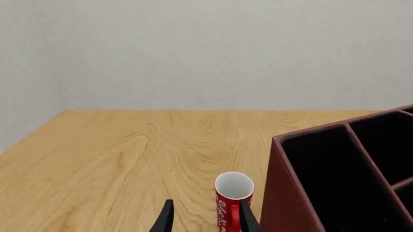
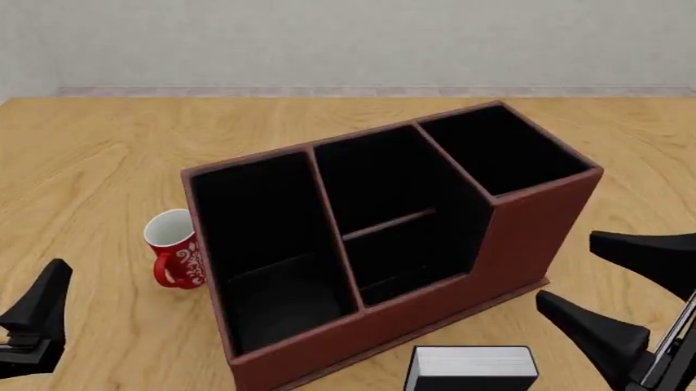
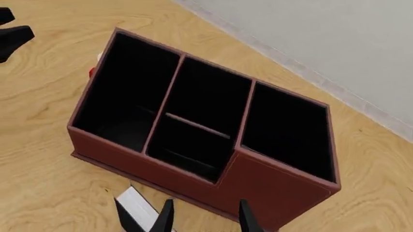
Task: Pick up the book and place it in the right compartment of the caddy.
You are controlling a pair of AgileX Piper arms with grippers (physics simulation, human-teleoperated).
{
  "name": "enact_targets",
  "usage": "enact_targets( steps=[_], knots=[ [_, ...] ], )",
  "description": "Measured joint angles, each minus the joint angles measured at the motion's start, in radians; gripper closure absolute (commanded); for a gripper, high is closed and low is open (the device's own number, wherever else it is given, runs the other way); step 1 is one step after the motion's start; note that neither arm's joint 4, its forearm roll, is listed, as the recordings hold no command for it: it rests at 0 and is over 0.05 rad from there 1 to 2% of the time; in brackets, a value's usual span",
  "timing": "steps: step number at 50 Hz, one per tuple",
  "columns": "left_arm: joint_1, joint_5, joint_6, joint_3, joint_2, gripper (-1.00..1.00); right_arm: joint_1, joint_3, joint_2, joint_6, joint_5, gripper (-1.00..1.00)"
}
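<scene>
At the near left, the left gripper (image 2: 31, 326) shows only as dark finger parts cut off by the picture's edge; in its own wrist view the two fingertips (image 1: 166, 220) stand parted with nothing between them, one tip overlapping the red mug (image 2: 174, 248) in that view, though contact cannot be judged. The mug stands upright on the wooden table (image 2: 87, 155), just left of the caddy (image 2: 478, 261).

The caddy is a reddish-brown box with a black inside and four sections; the right compartment (image 2: 500, 151) is the tall-walled end one, and no contents can be made out in its dark interior.

The book (image 2: 472, 368) stands upright on the table just in front of the caddy's near wall, white page edge showing, its lower part cut off by the frame.

At the near right, the right gripper (image 2: 625, 285) hangs wide open, holding nothing, just right of the book.
</scene>
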Motion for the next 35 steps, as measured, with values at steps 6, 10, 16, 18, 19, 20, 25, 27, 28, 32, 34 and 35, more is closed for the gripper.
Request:
enact_targets(
  steps=[6,10,16,18,19,20,25,27,28,32,34,35],
  knots=[
    [0.000,0.000,0.000,0.000,0.001,-1.00,0.023,-0.017,0.026,-0.010,0.020,-1.00],
    [0.000,-0.002,-0.001,0.000,0.002,-1.00,0.036,-0.033,0.043,-0.019,0.041,-1.00],
    [0.000,-0.004,-0.001,0.000,0.004,-1.00,0.051,-0.065,0.065,-0.029,0.078,-1.00],
    [0.000,-0.005,-0.001,0.001,0.005,-1.00,0.056,-0.076,0.071,-0.031,0.090,-1.00],
    [0.001,-0.005,-0.001,0.001,0.005,-1.00,0.058,-0.082,0.075,-0.032,0.096,-1.00],
    [0.001,-0.006,-0.001,0.001,0.005,-1.00,0.060,-0.087,0.078,-0.033,0.102,-1.00],
    [0.001,-0.007,-0.001,0.001,0.006,-1.00,0.079,-0.116,0.097,-0.032,0.132,-1.00],
    [0.001,-0.007,-0.001,0.001,0.007,-1.00,0.087,-0.127,0.104,-0.031,0.143,-1.00],
    [0.001,-0.007,-0.001,0.002,0.007,-1.00,0.090,-0.132,0.108,-0.031,0.149,-1.00],
    [0.001,-0.007,-0.001,0.001,0.007,-1.00,0.104,-0.151,0.124,-0.031,0.171,-1.00],
    [0.001,-0.007,-0.001,0.002,0.007,-1.00,0.111,-0.159,0.133,-0.032,0.181,-1.00],
    [0.001,-0.007,-0.001,0.002,0.007,-1.00,0.114,-0.163,0.137,-0.032,0.186,-1.00]
  ],
)
